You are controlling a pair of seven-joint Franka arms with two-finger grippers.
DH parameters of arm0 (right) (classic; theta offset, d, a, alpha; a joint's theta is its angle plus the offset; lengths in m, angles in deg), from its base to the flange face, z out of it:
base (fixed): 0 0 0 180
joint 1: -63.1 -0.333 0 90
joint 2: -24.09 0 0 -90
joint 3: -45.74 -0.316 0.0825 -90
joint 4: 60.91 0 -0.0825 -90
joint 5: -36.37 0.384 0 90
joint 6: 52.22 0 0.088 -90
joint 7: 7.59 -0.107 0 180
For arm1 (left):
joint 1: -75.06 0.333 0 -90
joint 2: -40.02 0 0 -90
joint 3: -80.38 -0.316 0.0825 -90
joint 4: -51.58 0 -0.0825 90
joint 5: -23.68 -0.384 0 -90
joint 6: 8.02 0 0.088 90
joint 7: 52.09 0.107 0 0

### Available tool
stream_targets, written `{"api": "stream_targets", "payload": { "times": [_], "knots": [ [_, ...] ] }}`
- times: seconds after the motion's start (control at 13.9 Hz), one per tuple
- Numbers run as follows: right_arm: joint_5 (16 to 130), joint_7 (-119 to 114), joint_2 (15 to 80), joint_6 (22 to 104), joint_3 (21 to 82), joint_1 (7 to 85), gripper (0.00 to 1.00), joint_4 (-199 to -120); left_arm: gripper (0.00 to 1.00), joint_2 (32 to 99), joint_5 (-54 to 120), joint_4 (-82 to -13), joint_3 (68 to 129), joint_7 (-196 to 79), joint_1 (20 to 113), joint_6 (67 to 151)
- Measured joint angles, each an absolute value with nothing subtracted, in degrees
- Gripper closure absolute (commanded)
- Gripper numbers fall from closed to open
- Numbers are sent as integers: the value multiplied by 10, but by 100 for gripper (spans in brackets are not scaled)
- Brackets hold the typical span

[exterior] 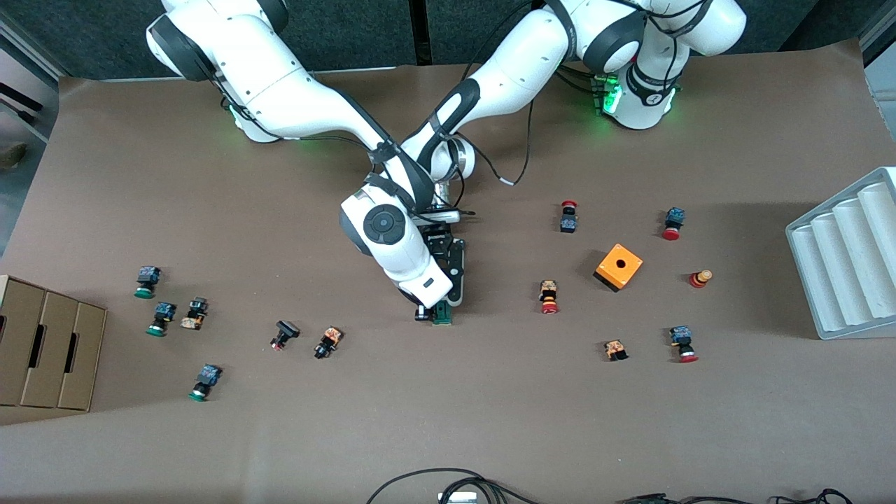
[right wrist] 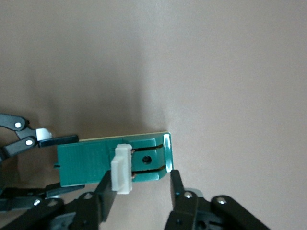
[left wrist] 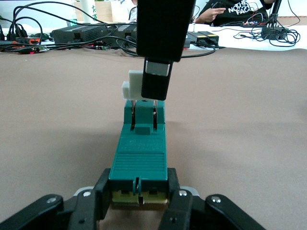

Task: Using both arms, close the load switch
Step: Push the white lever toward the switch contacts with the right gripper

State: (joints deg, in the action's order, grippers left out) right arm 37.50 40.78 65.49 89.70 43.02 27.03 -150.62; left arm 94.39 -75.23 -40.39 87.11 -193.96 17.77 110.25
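The load switch (exterior: 442, 313) is a narrow green block lying mid-table. My left gripper (exterior: 455, 283) is shut on one end of it; in the left wrist view (left wrist: 139, 191) both fingers clamp the block's (left wrist: 139, 158) sides. My right gripper (exterior: 424, 308) comes down at the block's other end. In the right wrist view (right wrist: 139, 184) it is open and straddles the white slider (right wrist: 121, 167) and the block's (right wrist: 86, 160) end: one finger (right wrist: 103, 201) rests against the slider, the other (right wrist: 177, 191) stands at the block's end corner. The slider (left wrist: 130, 87) stands apart from the end wall.
An orange cube with a hole (exterior: 619, 266) and several red-capped push buttons (exterior: 549, 297) lie toward the left arm's end. Green-capped buttons (exterior: 161, 318) and a cardboard box (exterior: 42, 350) lie toward the right arm's end. A white ridged tray (exterior: 847, 259) stands at the table's edge.
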Motion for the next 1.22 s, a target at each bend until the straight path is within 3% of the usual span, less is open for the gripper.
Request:
{"api": "stream_targets", "payload": {
  "times": [1.22],
  "knots": [
    [375,399,657,908,430,266,51,-1505,62,944,-752,-404,871,-1940,178,1103]
  ]
}}
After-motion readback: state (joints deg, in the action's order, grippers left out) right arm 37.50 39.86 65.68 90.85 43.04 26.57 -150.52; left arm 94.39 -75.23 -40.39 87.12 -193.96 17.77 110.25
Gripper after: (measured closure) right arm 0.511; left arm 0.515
